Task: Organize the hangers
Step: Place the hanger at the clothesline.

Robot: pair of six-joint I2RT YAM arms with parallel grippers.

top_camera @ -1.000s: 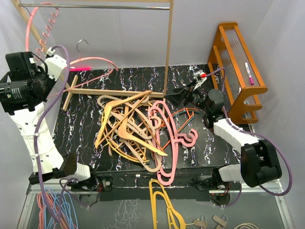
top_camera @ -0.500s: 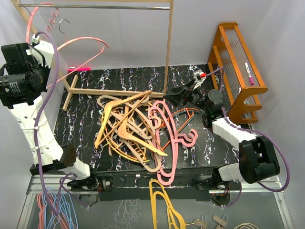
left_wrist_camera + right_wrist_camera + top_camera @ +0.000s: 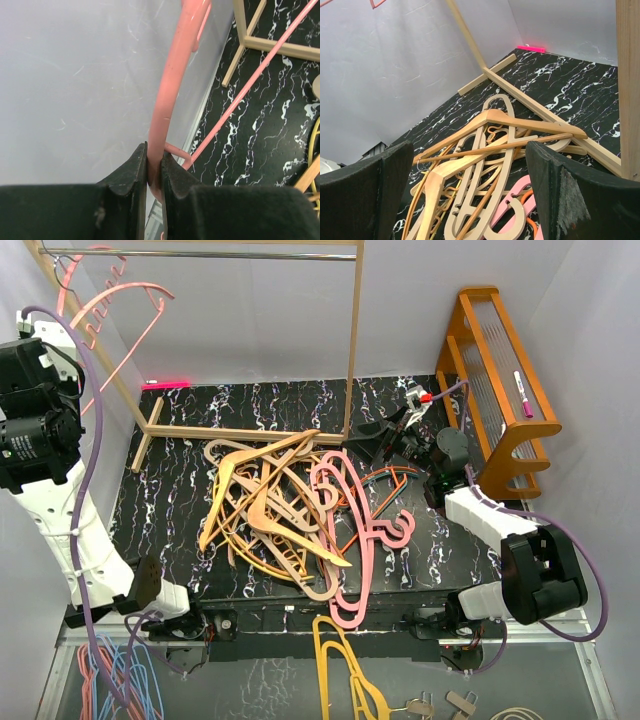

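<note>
Your left gripper (image 3: 154,165) pinches a pink hanger (image 3: 172,75) (right gripper (image 3: 470,175) gapes wide, empty). You're hanging it up: hook it over the rail (image 3: 200,254) near that gripper.

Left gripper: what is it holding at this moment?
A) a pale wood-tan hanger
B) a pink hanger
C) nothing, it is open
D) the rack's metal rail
B: in the left wrist view the left gripper is shut on the thin bar of a pink hanger, held well above the pile on the mat.
</note>
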